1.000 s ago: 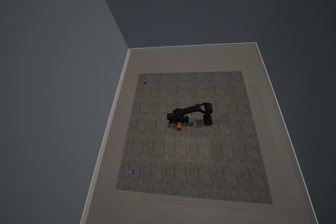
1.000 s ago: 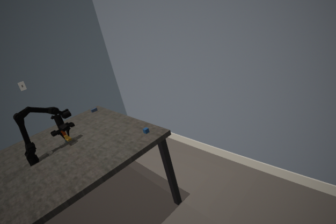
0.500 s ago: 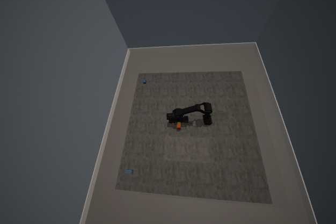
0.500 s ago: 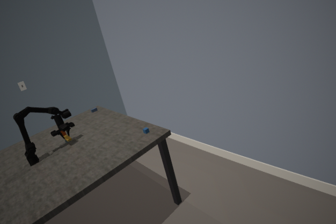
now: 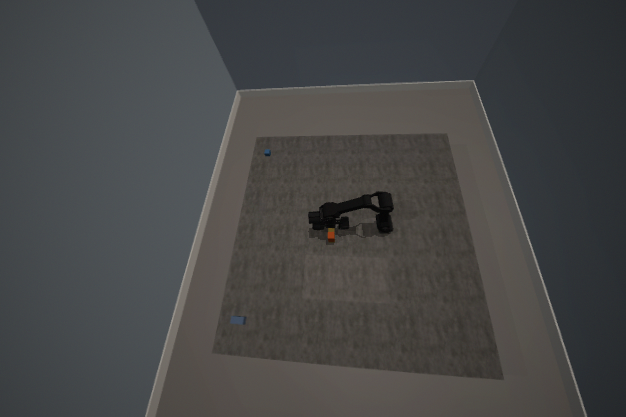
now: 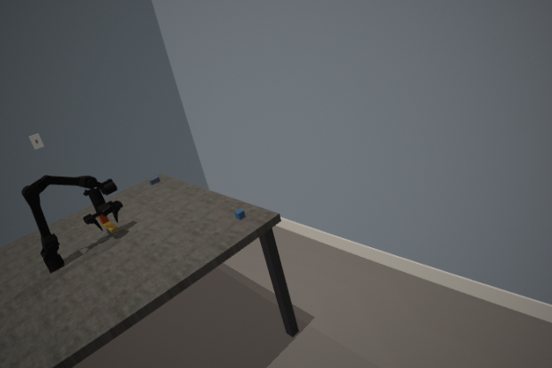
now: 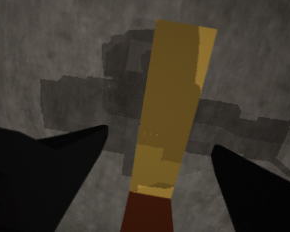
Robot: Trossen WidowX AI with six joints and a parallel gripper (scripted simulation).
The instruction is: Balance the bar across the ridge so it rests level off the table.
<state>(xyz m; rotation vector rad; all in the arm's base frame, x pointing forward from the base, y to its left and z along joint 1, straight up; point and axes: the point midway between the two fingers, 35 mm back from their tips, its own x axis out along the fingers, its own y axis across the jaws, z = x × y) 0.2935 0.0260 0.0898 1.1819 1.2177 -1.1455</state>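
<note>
Gaps separate the bar (image 5: pixel 331 235) (image 6: pixel 109 226) (image 7: pixel 169 108) from both fingers; beyond them, tabletop (image 5: pixel 404 275) (image 6: pixel 178 229) (image 7: pixel 30 58) lies unobstructed toward the blue cube (image 5: pixel 267 152) (image 6: pixel 240 214)

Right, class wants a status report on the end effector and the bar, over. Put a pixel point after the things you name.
End effector (image 6: pixel 108 223) (image 7: pixel 160 140) open, fingers either side of bar. Bar (image 6: pixel 110 226) (image 7: pixel 165 103) yellow and red-orange, unheld. Ridge contact: cannot confirm. Nothing seen between fingertips and bar.
</note>
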